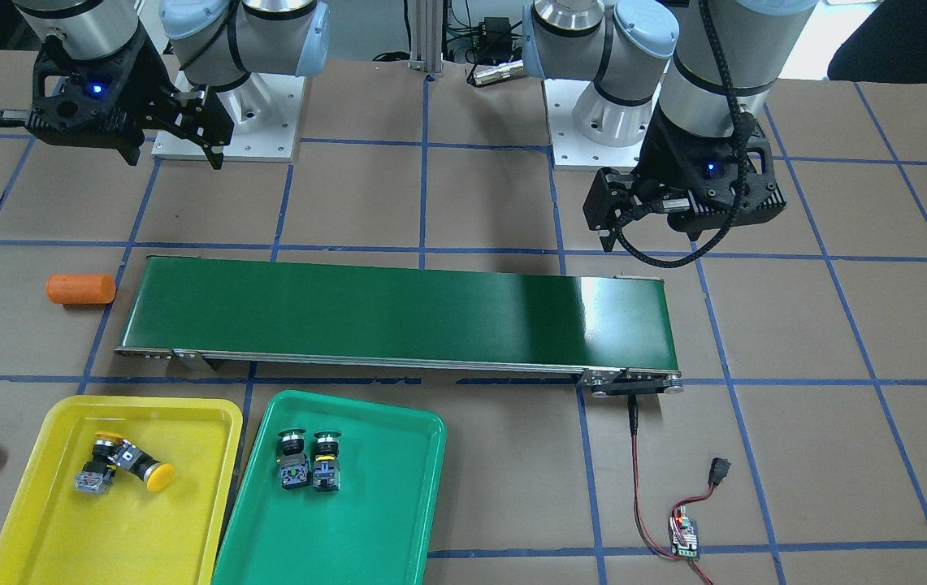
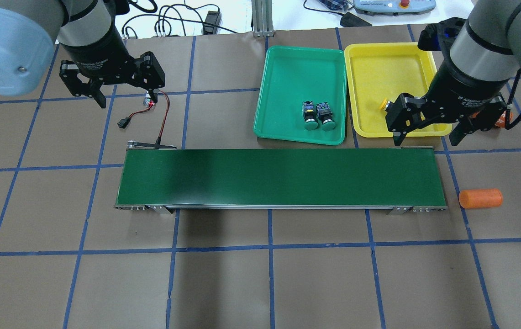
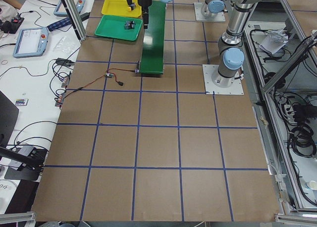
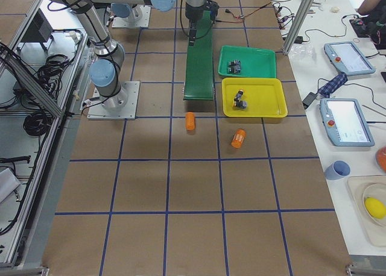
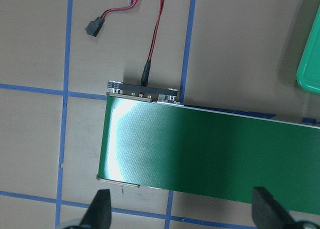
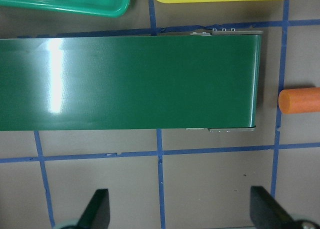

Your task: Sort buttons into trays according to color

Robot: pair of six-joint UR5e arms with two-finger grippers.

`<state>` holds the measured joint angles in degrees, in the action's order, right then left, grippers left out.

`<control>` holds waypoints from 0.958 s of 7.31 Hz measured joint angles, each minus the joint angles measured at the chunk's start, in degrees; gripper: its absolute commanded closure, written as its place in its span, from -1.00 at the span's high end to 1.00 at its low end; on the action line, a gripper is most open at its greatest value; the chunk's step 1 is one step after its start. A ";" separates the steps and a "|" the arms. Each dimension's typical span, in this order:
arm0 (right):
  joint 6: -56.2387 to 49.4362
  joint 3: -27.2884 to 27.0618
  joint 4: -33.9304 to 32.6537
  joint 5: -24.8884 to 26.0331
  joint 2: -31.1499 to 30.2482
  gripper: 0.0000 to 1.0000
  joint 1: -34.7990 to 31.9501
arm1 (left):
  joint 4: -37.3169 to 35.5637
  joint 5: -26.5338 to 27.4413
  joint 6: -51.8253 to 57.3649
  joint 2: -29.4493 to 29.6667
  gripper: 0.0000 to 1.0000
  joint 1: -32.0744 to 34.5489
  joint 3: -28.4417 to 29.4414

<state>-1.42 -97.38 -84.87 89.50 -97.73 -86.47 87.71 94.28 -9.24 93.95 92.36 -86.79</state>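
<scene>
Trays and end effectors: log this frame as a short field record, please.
yellow tray: two yellow buttons, lying against each other
green tray: two green buttons, side by side
conveyor belt: no buttons on it
orange cylinders: two, on the table outside the trays
left end effector: open, holding nothing
right end effector: open, holding nothing
sorting: looks complete

Yellow tray (image 1: 106, 536) and green tray (image 1: 366, 520) lie open above; conveyor belt (image 1: 398, 313), orange cylinders (image 1: 81, 289) nearby.
</scene>
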 measured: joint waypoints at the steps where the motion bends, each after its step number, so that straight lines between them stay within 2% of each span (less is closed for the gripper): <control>1: -0.02 -0.03 0.11 -0.13 -0.05 1.00 -0.36 | 0.00 -0.03 0.03 0.00 1.00 0.00 0.02; 7: -0.73 -0.09 -0.08 -0.24 0.13 1.00 -1.52 | 0.00 -0.06 0.10 0.00 1.00 -0.06 0.30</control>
<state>-2.15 -97.47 -84.95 89.26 -97.59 -87.99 87.72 94.22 -9.14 93.96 92.30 -86.49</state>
